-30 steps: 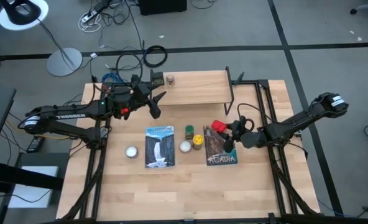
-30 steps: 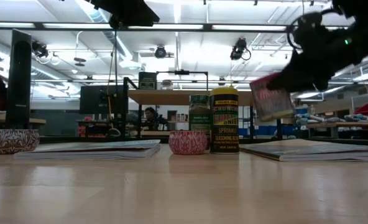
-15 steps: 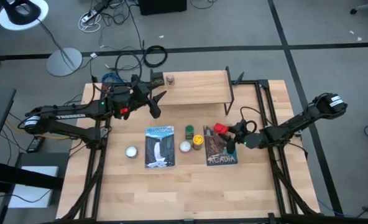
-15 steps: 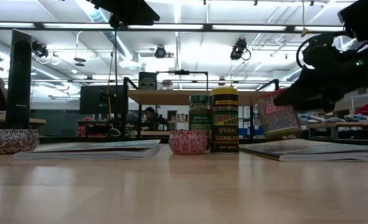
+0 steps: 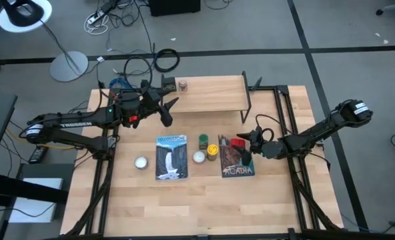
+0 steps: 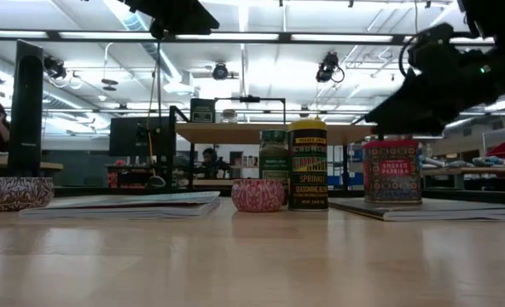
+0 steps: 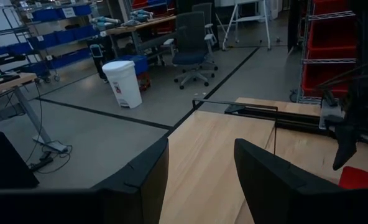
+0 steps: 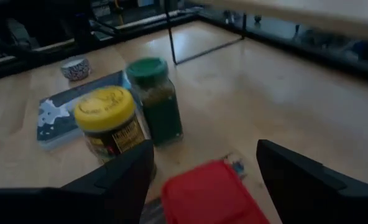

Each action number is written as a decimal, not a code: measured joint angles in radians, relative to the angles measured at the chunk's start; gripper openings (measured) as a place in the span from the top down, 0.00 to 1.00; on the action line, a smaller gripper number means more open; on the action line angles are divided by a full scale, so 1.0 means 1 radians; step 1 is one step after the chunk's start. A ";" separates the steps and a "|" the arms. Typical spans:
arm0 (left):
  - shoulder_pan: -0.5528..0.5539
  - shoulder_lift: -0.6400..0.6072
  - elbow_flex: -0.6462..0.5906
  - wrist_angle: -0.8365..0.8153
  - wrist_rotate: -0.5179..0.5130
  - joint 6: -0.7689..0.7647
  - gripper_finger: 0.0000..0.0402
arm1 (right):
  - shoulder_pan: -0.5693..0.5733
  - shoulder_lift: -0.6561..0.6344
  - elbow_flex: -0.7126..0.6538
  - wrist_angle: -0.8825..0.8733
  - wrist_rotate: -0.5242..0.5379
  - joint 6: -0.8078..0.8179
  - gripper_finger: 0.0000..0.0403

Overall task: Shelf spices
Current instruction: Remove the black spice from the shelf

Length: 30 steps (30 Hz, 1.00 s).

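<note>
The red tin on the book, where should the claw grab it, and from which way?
Probably from above, pinching two flat opposite sides of the red tin just under its lid. It stands upright on the Acadia book, its boxy walls suit flat fingers, and the right claw hangs open right over it. The yellow-capped jar stands apart.

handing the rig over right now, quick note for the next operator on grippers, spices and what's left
Right gripper open, just above the red tin, which stands upright on the Acadia book.
Left gripper open and empty, hovering by the shelf.
Done: dark square tin and tiny brown jar on the shelf.
Left: red tin, yellow-capped jar, green jar.
</note>
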 joint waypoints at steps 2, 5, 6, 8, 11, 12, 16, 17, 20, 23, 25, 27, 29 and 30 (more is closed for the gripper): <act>0.000 0.000 0.000 0.008 -0.009 0.011 0.53 | -0.001 -0.002 0.032 0.001 0.001 -0.065 0.29; 0.000 0.000 0.000 0.022 -0.107 0.080 0.53 | -0.002 -0.006 0.091 0.000 0.013 -0.188 0.29; 0.003 0.001 0.000 0.019 -0.149 0.122 0.53 | -0.004 -0.006 0.115 0.001 0.013 -0.236 0.29; 0.015 0.017 0.000 0.012 -0.228 0.206 0.53 | -0.011 -0.011 0.167 0.000 0.013 -0.334 0.29; 0.060 0.042 0.012 -0.064 -0.283 0.247 0.53 | -0.027 -0.017 0.265 0.003 0.014 -0.485 0.29; 0.081 0.055 0.032 -0.110 -0.284 0.235 0.53 | -0.030 -0.021 0.299 0.001 0.014 -0.541 0.29; 0.166 0.111 0.132 -0.296 -0.229 0.160 0.53 | -0.036 -0.024 0.438 0.002 0.002 -0.732 0.29; 0.185 0.128 0.157 -0.314 -0.203 0.156 0.52 | -0.036 -0.023 0.469 0.000 -0.002 -0.778 0.29; 0.236 0.174 0.232 -0.381 -0.144 0.166 0.47 | -0.036 -0.024 0.543 -0.007 -0.006 -0.881 0.29; 0.306 0.220 0.323 -0.492 -0.041 0.172 0.41 | -0.036 -0.024 0.572 -0.023 -0.005 -0.910 0.30; 0.347 0.254 0.385 -0.573 0.038 0.172 0.36 | -0.036 -0.024 0.573 -0.044 -0.005 -0.913 0.32; 0.390 0.282 0.434 -0.637 0.101 0.192 0.32 | -0.036 -0.023 0.572 -0.085 -0.005 -0.915 0.33; 0.425 0.314 0.473 -0.694 0.147 0.228 0.29 | -0.036 -0.023 0.572 -0.113 -0.005 -0.915 0.34; 0.444 0.329 0.489 -0.717 0.168 0.243 0.28 | -0.036 -0.023 0.572 -0.115 -0.005 -0.915 0.35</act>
